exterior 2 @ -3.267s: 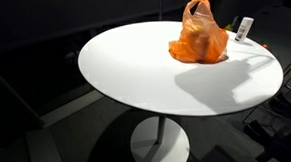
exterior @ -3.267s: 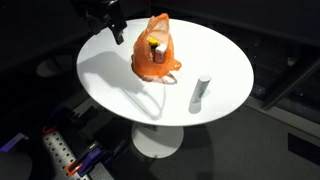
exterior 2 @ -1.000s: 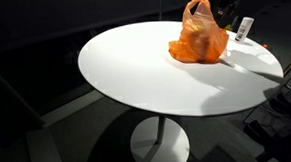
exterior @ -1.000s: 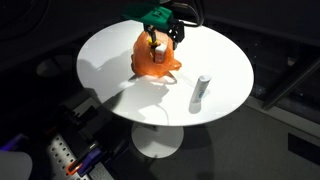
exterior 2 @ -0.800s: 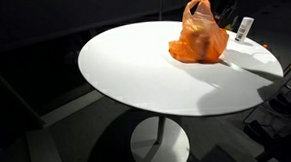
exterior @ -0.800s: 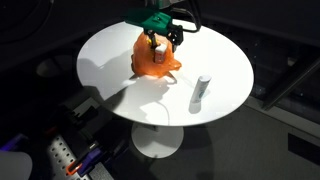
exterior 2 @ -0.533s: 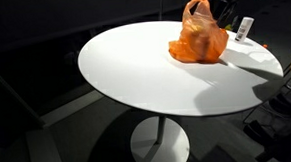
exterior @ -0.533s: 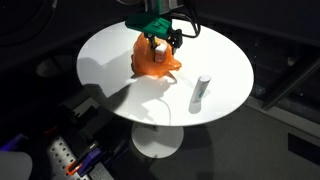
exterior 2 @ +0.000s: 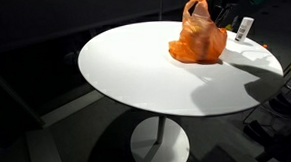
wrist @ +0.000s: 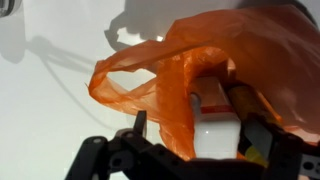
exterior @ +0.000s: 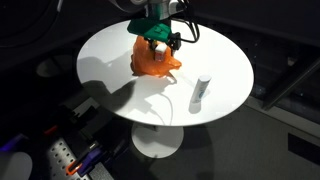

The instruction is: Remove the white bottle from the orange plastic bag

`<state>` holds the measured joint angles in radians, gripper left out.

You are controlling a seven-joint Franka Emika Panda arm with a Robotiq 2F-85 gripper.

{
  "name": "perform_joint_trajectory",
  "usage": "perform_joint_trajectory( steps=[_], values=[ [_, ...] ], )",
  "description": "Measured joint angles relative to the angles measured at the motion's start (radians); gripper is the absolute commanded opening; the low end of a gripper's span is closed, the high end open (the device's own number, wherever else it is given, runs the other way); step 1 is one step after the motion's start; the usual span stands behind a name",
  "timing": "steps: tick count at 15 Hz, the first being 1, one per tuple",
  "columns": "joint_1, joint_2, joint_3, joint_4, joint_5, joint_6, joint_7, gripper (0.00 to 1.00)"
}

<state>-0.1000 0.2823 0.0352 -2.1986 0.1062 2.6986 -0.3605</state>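
The orange plastic bag stands on the round white table, toward its far side; it also shows in an exterior view. In the wrist view the bag's mouth gapes, and a white bottle with a red band stands inside it beside a dark item. My gripper hangs right over the bag's mouth. Its fingers are apart, one on each side of the bottle, the left one outside the bag's film. In an exterior view the gripper sits behind the bag.
A second white bottle-like object stands on the table away from the bag; it also shows in an exterior view. The table edge drops to a dark floor. A device with coloured parts sits below.
The arm swung in from the table's far edge and came down onto the bag's mouth. The bag and the loose white object have not moved.
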Motion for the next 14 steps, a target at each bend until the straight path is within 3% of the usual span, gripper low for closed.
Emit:
perform_joint_trajectory(
  steps=[8,10,14],
  values=[
    [-0.005,0.048,0.031,0.029,0.0,0.045,-0.001,1.0],
    [-0.008,0.057,0.037,0.037,0.0,0.057,-0.001,0.74],
    [-0.012,0.068,0.044,0.051,0.0,0.068,-0.002,0.42]
  ],
)
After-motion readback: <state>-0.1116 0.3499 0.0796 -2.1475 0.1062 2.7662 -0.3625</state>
